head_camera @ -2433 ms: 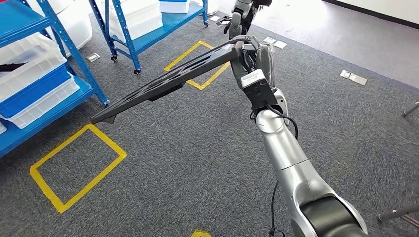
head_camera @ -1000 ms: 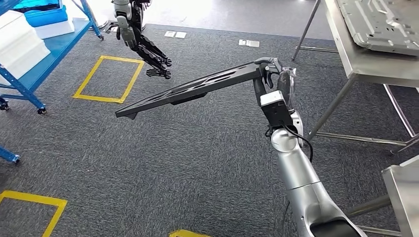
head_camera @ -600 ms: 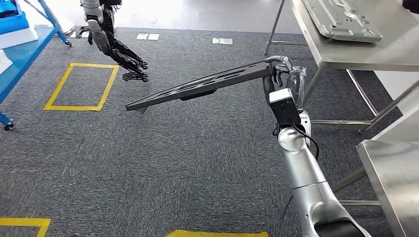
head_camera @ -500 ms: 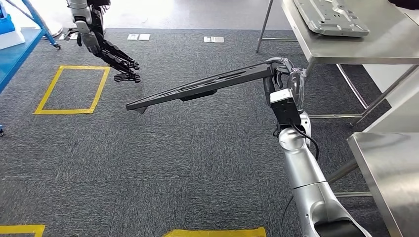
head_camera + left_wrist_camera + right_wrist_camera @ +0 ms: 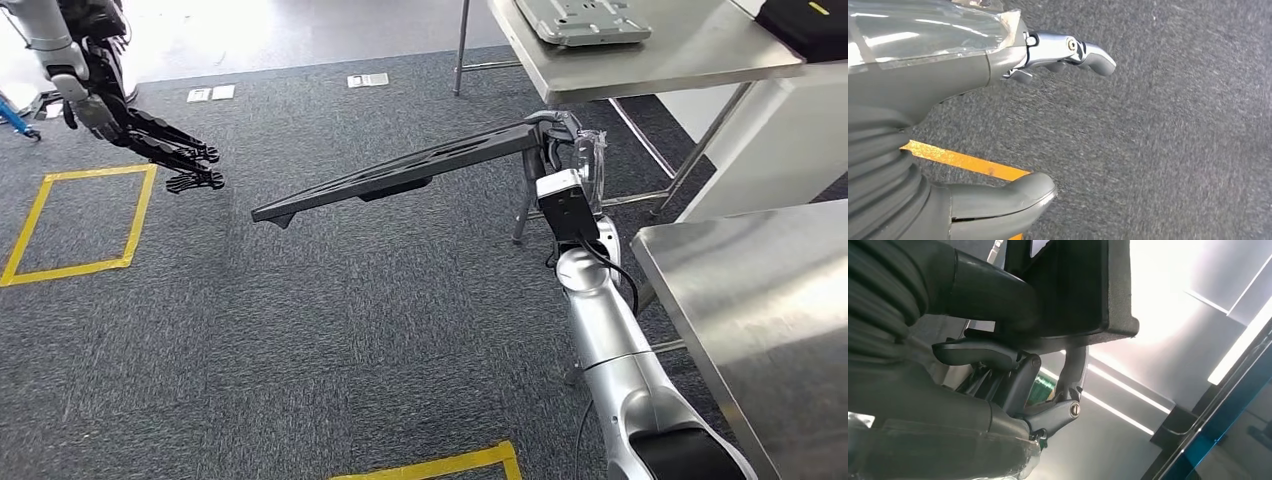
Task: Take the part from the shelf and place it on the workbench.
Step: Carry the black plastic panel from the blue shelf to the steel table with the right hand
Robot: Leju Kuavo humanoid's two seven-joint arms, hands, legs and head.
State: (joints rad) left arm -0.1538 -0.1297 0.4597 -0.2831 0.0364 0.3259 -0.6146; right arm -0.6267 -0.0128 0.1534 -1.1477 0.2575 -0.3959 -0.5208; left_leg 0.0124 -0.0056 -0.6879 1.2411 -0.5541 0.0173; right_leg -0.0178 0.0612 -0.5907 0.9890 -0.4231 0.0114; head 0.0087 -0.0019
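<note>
View swung toward workbench (image 5: 760,300), right hand (image 5: 560,135) gripping black part (image 5: 400,175), left hand (image 5: 998,100) apparently empty, fingers partly cut off.

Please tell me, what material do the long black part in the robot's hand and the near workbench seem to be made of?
The long black part, held at one end by the right hand, looks like moulded plastic: a matte, finely grained surface with cut-out slots, though coated metal cannot be excluded. The near workbench seems to be stainless steel: a brushed grey top with soft reflections.
</note>
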